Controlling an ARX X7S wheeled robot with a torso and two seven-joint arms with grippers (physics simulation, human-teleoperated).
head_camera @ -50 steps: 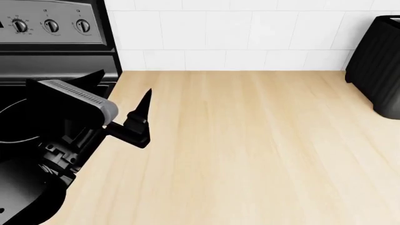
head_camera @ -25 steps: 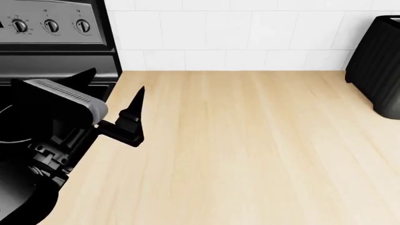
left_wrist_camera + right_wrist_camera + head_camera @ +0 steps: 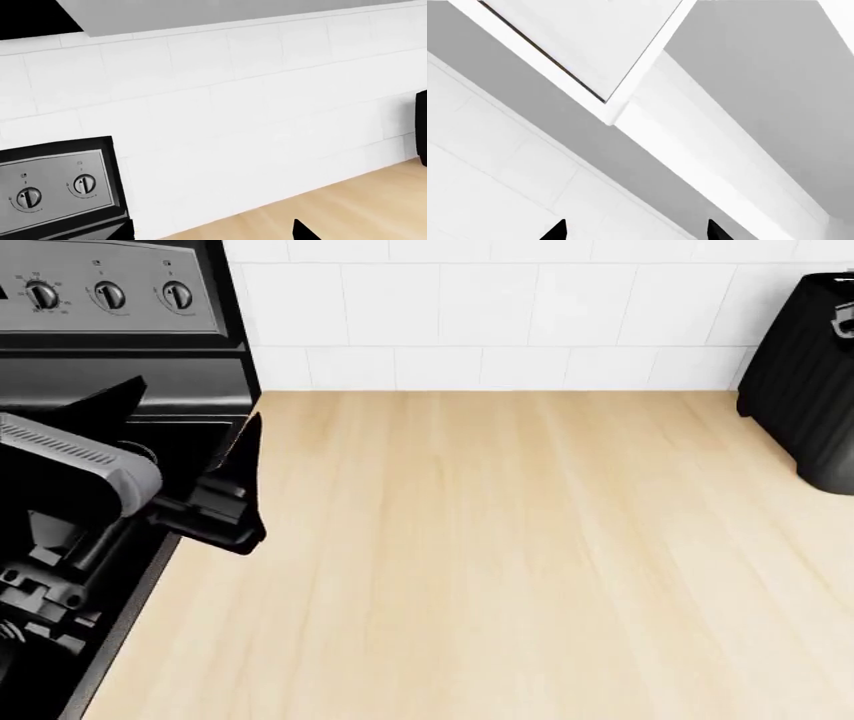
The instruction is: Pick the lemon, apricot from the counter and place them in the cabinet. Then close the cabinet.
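Neither the lemon nor the apricot shows in any view. The light wood counter [image 3: 534, 540] lies bare ahead of me. My left gripper [image 3: 196, 400] hangs open and empty over the seam between stove and counter, with two black fingertips [image 3: 303, 232] showing in the left wrist view. The right gripper [image 3: 635, 230] is out of the head view. Its wrist view looks up at white cabinet [image 3: 587, 45] panels and white tiles, and its two fingertips stand wide apart with nothing between them.
A black stove [image 3: 80, 370] with control knobs [image 3: 110, 295] fills the left side. A black toaster [image 3: 807, 370] stands at the back right of the counter. White tiled wall [image 3: 507, 310] runs behind, with the grey underside of an upper unit [image 3: 200, 15] above.
My left gripper has moved to the left, from over the counter's left part to the stove's edge, still open and empty.
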